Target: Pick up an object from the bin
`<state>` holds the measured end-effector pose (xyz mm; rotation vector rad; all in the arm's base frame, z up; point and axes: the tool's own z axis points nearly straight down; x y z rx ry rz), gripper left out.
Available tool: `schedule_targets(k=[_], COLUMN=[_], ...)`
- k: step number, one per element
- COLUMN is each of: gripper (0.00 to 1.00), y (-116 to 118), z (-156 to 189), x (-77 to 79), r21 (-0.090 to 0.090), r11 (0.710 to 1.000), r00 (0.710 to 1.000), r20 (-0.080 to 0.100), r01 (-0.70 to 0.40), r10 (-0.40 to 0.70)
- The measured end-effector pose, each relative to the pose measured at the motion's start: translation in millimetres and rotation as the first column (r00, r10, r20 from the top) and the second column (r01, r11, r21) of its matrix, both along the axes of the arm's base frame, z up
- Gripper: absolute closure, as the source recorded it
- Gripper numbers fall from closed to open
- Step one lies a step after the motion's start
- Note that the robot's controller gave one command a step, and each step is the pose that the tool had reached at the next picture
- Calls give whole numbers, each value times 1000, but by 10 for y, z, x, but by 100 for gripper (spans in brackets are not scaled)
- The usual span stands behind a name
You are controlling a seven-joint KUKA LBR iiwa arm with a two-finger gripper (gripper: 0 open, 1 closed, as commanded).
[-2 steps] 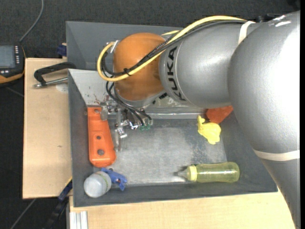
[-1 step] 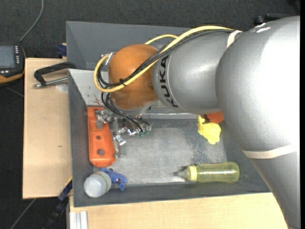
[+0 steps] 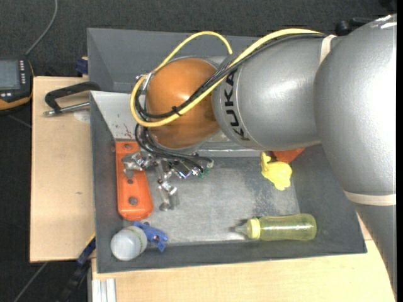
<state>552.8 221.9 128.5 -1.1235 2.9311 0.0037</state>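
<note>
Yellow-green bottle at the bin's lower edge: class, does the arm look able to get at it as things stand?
Probably yes: the bottle lies alone on the bin floor, nothing over it.

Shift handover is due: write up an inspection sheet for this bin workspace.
Surface: grey metal bin, floor bare in the middle, dark specks far left.
Job's things: orange flat piece along the left wall; yellow-green bottle lying by the front wall; yellow lump at right; white round cap in the front left corner.
Clutter: blue piece against the white cap; orange piece behind the yellow lump.
Grippers: hand low beside the orange flat piece, on its right.
Cables: yellow cable looped over the orange wrist cover.
Surroundings: black cable on the dark floor, far left.
</note>
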Motion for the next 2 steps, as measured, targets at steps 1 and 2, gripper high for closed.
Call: schedule_targets(k=[1,2], gripper=[0,100], y=[105,62], z=[-534,-578], x=[-25,-510], r21=[2,0], r11=[958,844], r00=[958,844], r20=[-1,2], r01=[-288,-537], r10=[288,537])
